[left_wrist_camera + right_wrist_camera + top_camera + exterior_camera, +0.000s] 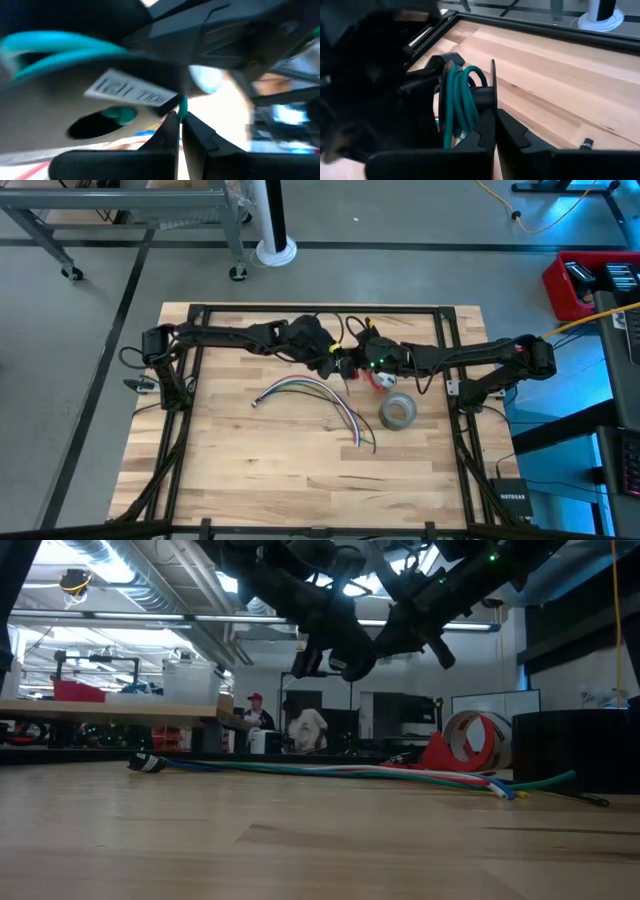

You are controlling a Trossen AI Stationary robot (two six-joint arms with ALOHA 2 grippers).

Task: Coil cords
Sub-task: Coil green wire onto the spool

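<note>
We hold the green wire (456, 102) looped on a black spool (470, 97) between both clenched jaws above the desk (250, 470); the multicoloured bundle (320, 395) lies lengthwise below, nearer the left gripper (335, 360).

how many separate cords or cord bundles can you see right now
2. The multicoloured bundle lies loose on the table, left of the grey tape roll. The green wire is wound on a dark spool held up between both arms at the table's far middle. More could be hidden behind the arms.
</note>
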